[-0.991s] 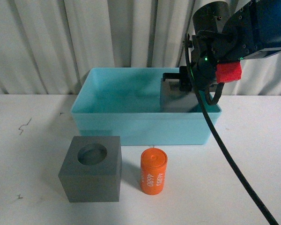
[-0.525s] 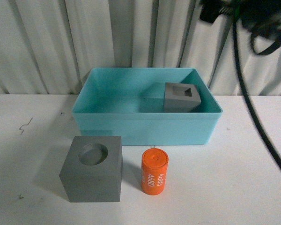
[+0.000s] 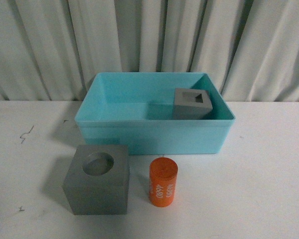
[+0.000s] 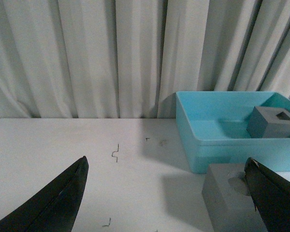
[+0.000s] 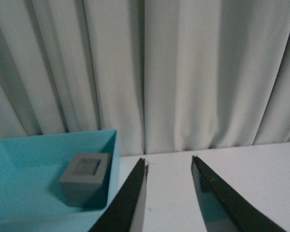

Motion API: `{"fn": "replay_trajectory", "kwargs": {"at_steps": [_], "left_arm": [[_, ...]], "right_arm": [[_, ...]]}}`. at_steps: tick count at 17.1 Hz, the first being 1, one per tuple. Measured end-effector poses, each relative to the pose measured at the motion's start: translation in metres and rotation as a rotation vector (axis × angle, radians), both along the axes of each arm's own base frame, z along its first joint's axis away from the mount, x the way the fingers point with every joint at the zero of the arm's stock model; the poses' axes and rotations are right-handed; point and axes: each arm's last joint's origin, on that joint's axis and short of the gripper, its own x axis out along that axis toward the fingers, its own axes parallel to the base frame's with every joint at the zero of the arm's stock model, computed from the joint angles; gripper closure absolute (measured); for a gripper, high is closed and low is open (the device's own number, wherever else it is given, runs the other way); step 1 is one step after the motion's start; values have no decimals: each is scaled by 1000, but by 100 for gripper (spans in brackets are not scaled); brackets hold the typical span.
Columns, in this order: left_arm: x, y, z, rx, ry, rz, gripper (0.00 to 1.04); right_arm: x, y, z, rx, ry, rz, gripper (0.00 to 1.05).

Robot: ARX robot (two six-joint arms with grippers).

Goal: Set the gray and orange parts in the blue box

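Note:
The blue box (image 3: 149, 135) stands at the back middle of the white table. A gray cube with a rectangular recess (image 3: 192, 103) sits inside it at the right. A gray cube with a round recess (image 3: 97, 179) and the orange cylinder (image 3: 163, 181) stand on the table in front of the box. Neither gripper shows in the front view. My left gripper (image 4: 166, 158) is open and empty, with the round-recess cube (image 4: 227, 191) by its one finger. My right gripper (image 5: 168, 158) is open and empty, beside the box (image 5: 53, 137) and its cube (image 5: 84, 179).
A pleated white curtain (image 3: 149, 40) hangs close behind the box. Small dark marks (image 3: 25, 133) lie on the table at the left. White table surface (image 3: 269, 169) lies to the right of the box.
My right arm was over the box's right side at the rectangular-recess cube. It rose and left the front view. The cube stays in the box.

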Motion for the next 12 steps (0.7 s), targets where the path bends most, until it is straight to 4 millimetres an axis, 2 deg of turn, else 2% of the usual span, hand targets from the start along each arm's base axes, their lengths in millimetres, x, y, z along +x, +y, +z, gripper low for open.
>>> {"fn": "replay_trajectory", "kwargs": {"at_steps": [3, 5, 8, 12], "left_arm": [[0, 0, 0, 0, 0, 0, 7], [0, 0, 0, 0, 0, 0, 7], [0, 0, 0, 0, 0, 0, 7], [0, 0, 0, 0, 0, 0, 7]], "right_arm": [[-29, -11, -25, -35, 58, 14, 103], [-43, -15, -25, -33, 28, -5, 103], [-62, -15, -35, -33, 51, -2, 103], [-81, -15, -41, -33, 33, -2, 103]]}}
